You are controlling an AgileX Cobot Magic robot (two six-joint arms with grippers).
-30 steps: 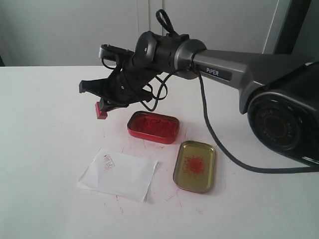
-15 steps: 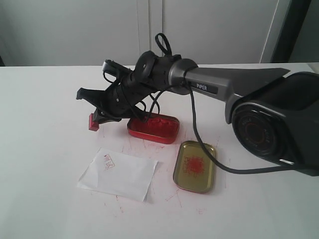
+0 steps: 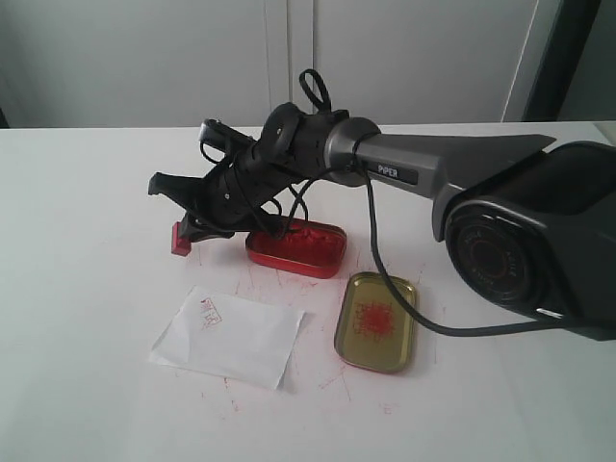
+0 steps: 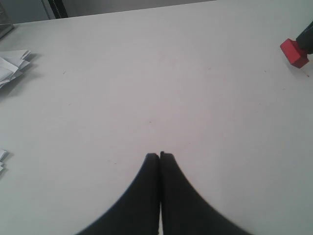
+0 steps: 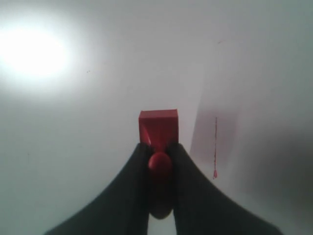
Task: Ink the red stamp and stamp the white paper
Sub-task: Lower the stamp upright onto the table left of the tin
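My right gripper (image 3: 189,234) (image 5: 159,147) is shut on the thin handle of the red stamp (image 3: 180,238) (image 5: 158,128), whose square block sits at or just above the tabletop, left of the red ink tin (image 3: 295,246). The stamp also shows far off in the left wrist view (image 4: 294,52). The white paper (image 3: 229,336) lies in front of the stamp, with a small red imprint near its upper left corner. My left gripper (image 4: 159,155) is shut on nothing, over bare table, and is out of the exterior view.
A gold tin lid (image 3: 376,321) with red smears lies right of the paper. Red ink streaks mark the table around the tins. Folded white papers (image 4: 11,65) lie at the table's edge in the left wrist view. A black cable (image 3: 395,250) trails from the right arm.
My right gripper has carried the stamp down and to the left, away from the ink tin; over the last half second it barely moved.
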